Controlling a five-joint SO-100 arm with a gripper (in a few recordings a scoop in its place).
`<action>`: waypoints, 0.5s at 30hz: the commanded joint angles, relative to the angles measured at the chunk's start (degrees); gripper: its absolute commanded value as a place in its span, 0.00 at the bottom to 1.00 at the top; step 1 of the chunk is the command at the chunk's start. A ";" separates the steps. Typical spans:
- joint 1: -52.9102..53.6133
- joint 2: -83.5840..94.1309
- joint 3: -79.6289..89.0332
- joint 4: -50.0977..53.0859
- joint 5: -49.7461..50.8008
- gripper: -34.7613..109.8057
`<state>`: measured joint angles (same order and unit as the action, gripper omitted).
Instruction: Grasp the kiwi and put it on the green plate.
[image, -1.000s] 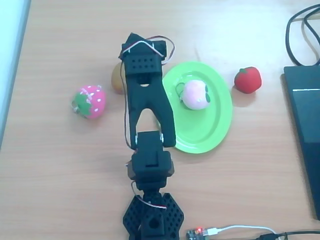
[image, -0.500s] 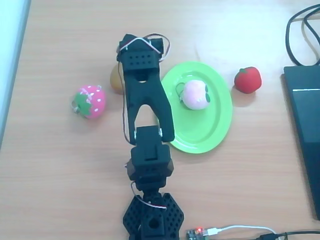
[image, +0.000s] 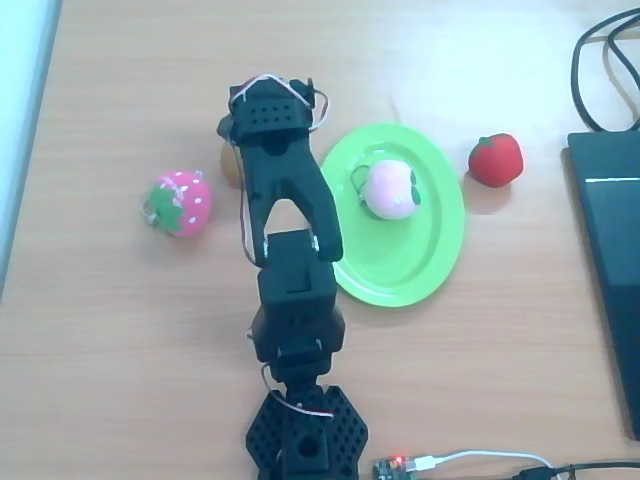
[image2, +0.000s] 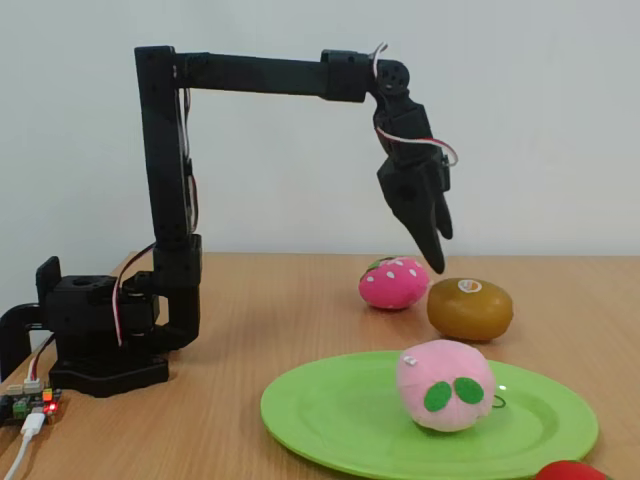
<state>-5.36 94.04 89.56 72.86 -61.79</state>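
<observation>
Pale wood counter (image2: 280, 300) against a plain white wall: a black robot arm (image2: 170, 200) stands bolted at the near edge in the overhead view and reaches out over the fruit. Its gripper (image2: 432, 250) hangs in the air, pointing down, the tip just above and slightly left of the kiwi (image2: 470, 309) in the fixed view — not touching it. The fingers are spread open and hold nothing, though from this side the gap between them is hard to see. From overhead the arm's wrist covers most of the kiwi (image: 229, 165), leaving an olive-brown sliver at its left edge. The kiwi sits on the counter beside the green plate (image: 420, 270), not on it; its pale round spot faces up in the fixed view. On the plate (image2: 340, 415) rests a pale pink ball (image2: 445, 385) with green leaves. A pink strawberry (image: 180, 202) with white dots lies on the counter to the kiwi's left in the overhead view — and a red fruit (image: 496, 159) sits off the plate's right side, near a dark device (image: 610, 260).
</observation>
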 joint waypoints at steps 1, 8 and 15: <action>-1.14 -0.53 -1.32 0.70 -1.85 0.53; 0.09 -5.27 -4.22 0.18 -3.08 0.55; 0.70 -7.56 -7.56 0.18 -2.72 0.58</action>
<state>-4.48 85.96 84.46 72.86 -64.34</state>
